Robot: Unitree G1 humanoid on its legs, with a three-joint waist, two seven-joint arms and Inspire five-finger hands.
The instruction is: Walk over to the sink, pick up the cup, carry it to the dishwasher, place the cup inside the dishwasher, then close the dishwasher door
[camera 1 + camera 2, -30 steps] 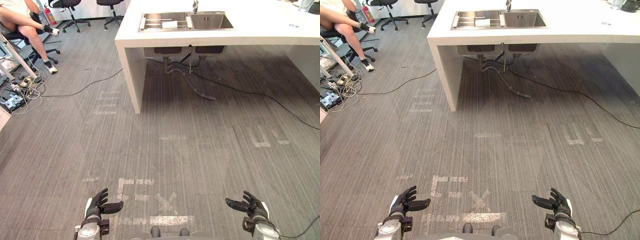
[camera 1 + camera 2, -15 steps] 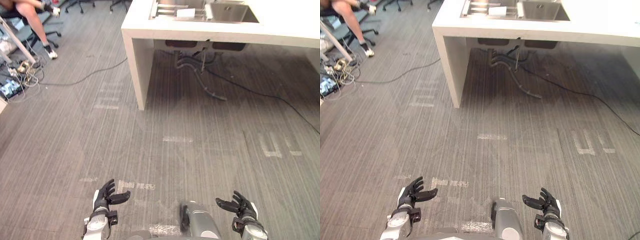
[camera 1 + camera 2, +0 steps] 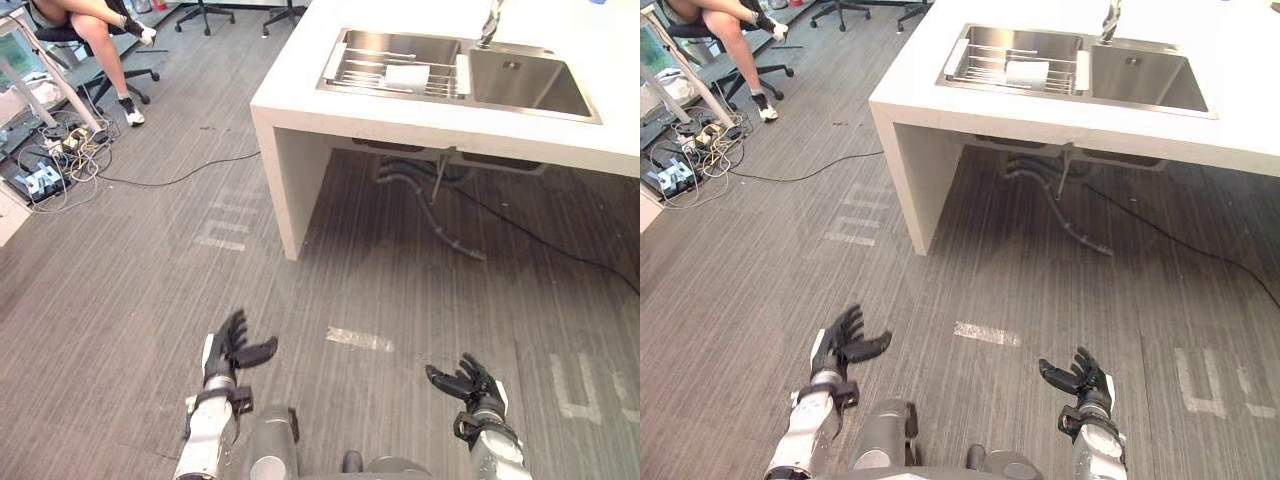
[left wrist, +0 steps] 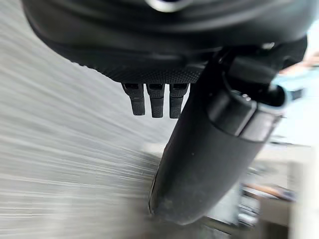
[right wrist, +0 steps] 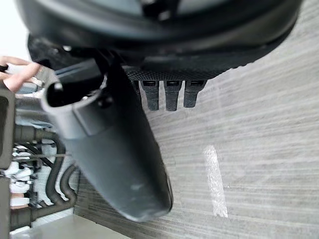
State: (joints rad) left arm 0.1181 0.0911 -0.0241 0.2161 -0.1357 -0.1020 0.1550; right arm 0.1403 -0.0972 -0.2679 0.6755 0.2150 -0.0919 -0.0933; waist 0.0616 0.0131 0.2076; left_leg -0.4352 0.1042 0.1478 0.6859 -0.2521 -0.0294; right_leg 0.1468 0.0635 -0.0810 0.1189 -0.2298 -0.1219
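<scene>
Down low and closest in, the left hand [image 3: 226, 354] hangs over the grey floor [image 3: 130, 300], fingers spread wide and straight, thumb jutting inward, nothing in it. Across from it, the right hand [image 3: 474, 386] is just the same: fingers fanned out loosely, palm empty. The wrist views back that up, straight fingers [image 4: 155, 102] beside a big thumb on the left, and straight fingers [image 5: 170, 94] on the right too. Between the two hands and a little ahead, a pale strip of tape [image 3: 359, 340] lies on the floor. Further on stands the white counter [image 3: 300, 120], its end panel coming down to the floor, grey pipes [image 3: 432, 192] looping in the shade beneath it. Up on top, a steel sink [image 3: 535, 88] with two basins; the left basin carries a wire rack [image 3: 375, 70], and there's the cup [image 3: 407, 76], white, resting on that rack, well apart from both hands. A tap [image 3: 490, 22] rises behind. Far off to the left, a tangle of cables [image 3: 55, 160] and a seated person [image 3: 95, 18] on an office chair
</scene>
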